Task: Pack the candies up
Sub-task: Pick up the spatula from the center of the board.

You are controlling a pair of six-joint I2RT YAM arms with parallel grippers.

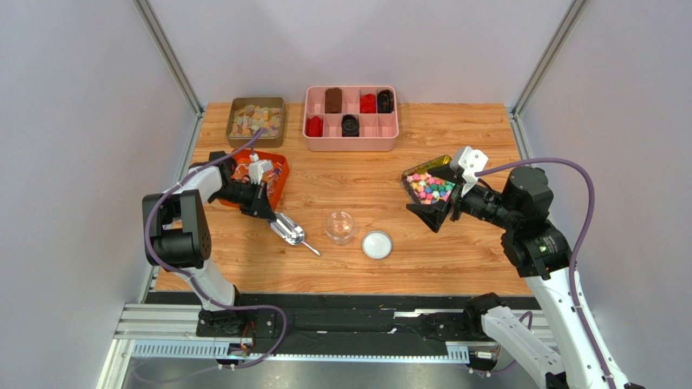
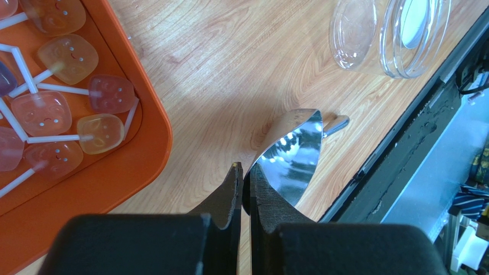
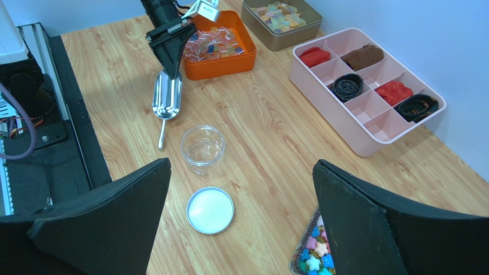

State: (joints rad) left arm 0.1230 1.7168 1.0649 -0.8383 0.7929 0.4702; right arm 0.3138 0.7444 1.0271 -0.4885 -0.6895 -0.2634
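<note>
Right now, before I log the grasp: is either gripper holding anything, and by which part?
The left gripper pinches the metal scoop by the thin rim of its bowl, opposite the handle. The right gripper is open and empty.

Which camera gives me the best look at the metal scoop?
Right wrist: the whole scoop shows, bowl to handle. Top external shows it small; left wrist shows its bowl and only part of its handle, the rim pinched in the left gripper's jaws.

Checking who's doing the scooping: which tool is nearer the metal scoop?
Left. The left tool is shut on the metal scoop's wide end; the right tool hangs open well away, beyond the clear jar.
</note>
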